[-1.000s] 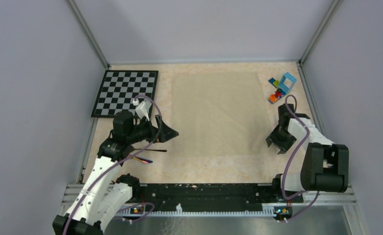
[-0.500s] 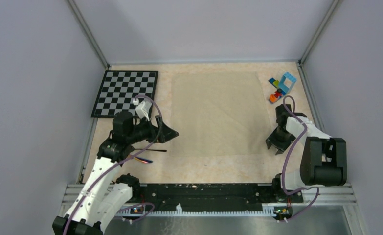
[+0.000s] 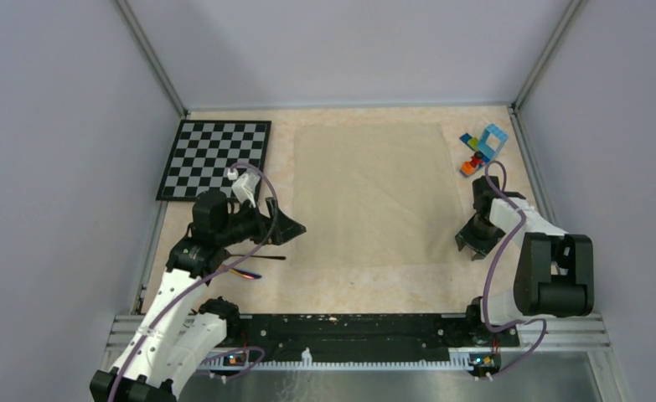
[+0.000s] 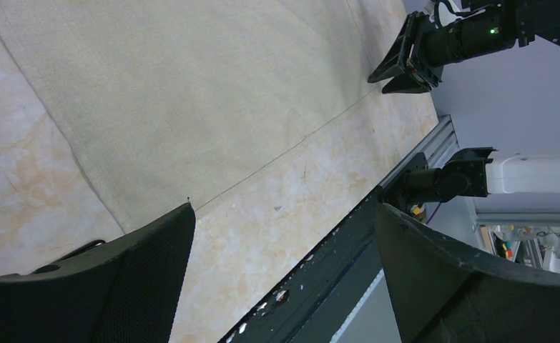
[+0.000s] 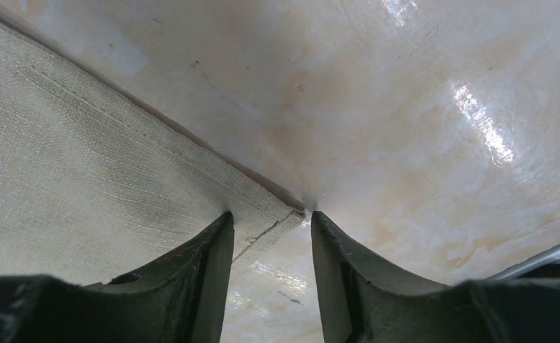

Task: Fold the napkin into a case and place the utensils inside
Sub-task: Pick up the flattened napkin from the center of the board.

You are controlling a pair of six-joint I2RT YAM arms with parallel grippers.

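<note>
The cream-beige napkin [image 3: 374, 193] lies flat and unfolded in the middle of the table; no case shows. My left gripper [image 3: 295, 226] is open and empty just off the napkin's near-left corner, and in the left wrist view [image 4: 284, 236] it hovers over the napkin [image 4: 191, 93] edge. My right gripper [image 3: 468, 244] is open, low at the near-right corner. In the right wrist view [image 5: 271, 221] the napkin corner [image 5: 262, 221] lies between the fingers, not pinched. The dark utensils [image 3: 255, 258] lie under my left arm, one with a rainbow sheen [image 3: 242, 272].
A black-and-white chequered board [image 3: 215, 157] lies at the back left. Small coloured toy bricks [image 3: 482, 151] sit at the back right. Grey walls close in the table, and a black rail [image 3: 349, 327] runs along the near edge.
My right arm has shifted slightly, bringing its gripper a little closer to the napkin's near-right corner. The left arm and the napkin have not moved.
</note>
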